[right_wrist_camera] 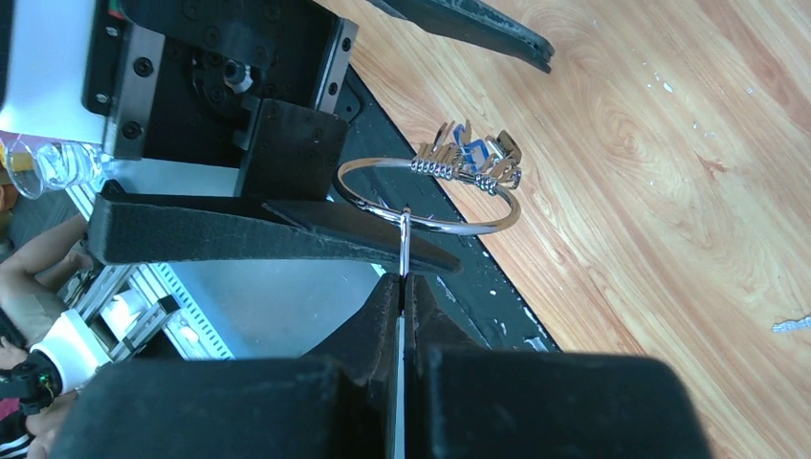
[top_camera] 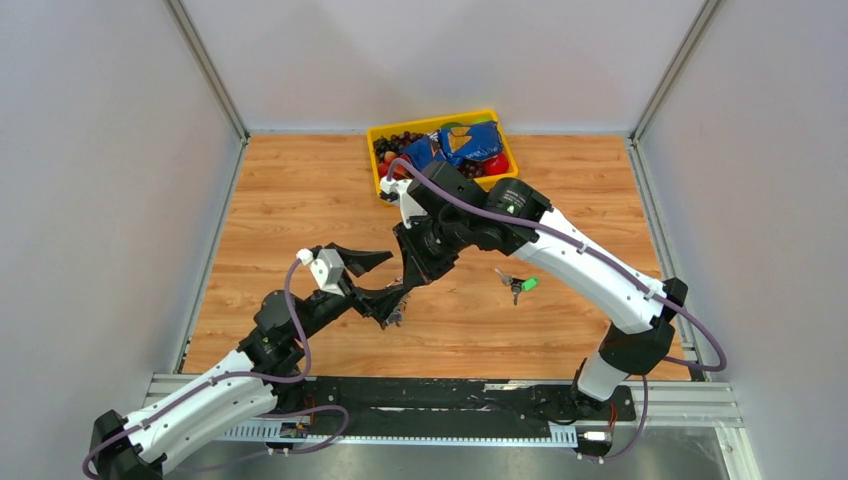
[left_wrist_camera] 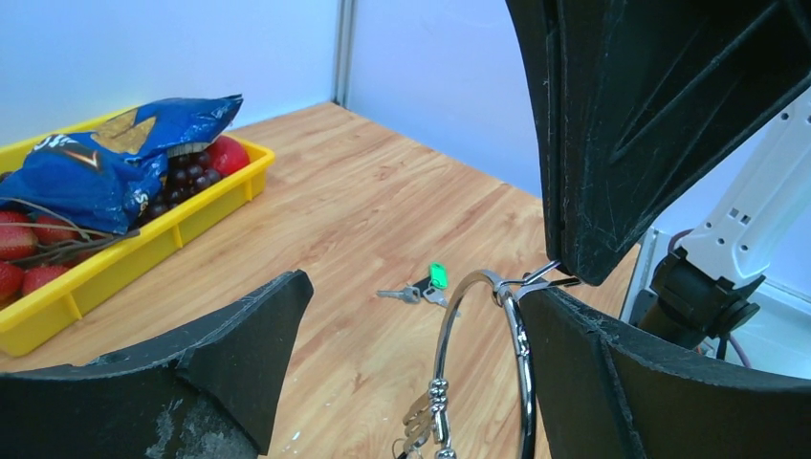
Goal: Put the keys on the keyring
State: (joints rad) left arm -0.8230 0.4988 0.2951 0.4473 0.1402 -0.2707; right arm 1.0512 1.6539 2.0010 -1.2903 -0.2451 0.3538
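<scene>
Right gripper (right_wrist_camera: 402,287) is clamped on the top of the keyring (left_wrist_camera: 521,344), which hangs below it carrying only the blue-tagged keys (right_wrist_camera: 469,153). The green-tagged keys (top_camera: 520,285) lie loose on the wooden table (top_camera: 300,200), well apart from the ring, so threading looks not yet begun. Left gripper (top_camera: 393,280) has its jaws wide apart either side of the ring, holding nothing; both arms reach in high and meet mid-table.

I work in a robotics lab test cell. Plain grey panels (top_camera: 100,150) in aluminium framing (top_camera: 205,65) close off my wood-grain tabletop (top_camera: 300,190) on three sides. My left arm (top_camera: 200,400) and right arm (top_camera: 600,270) stand on a black mounting plate (top_camera: 430,390), trailing purple cables (top_camera: 480,212). A yellow tray (top_camera: 425,123) of props sits at the back.
</scene>
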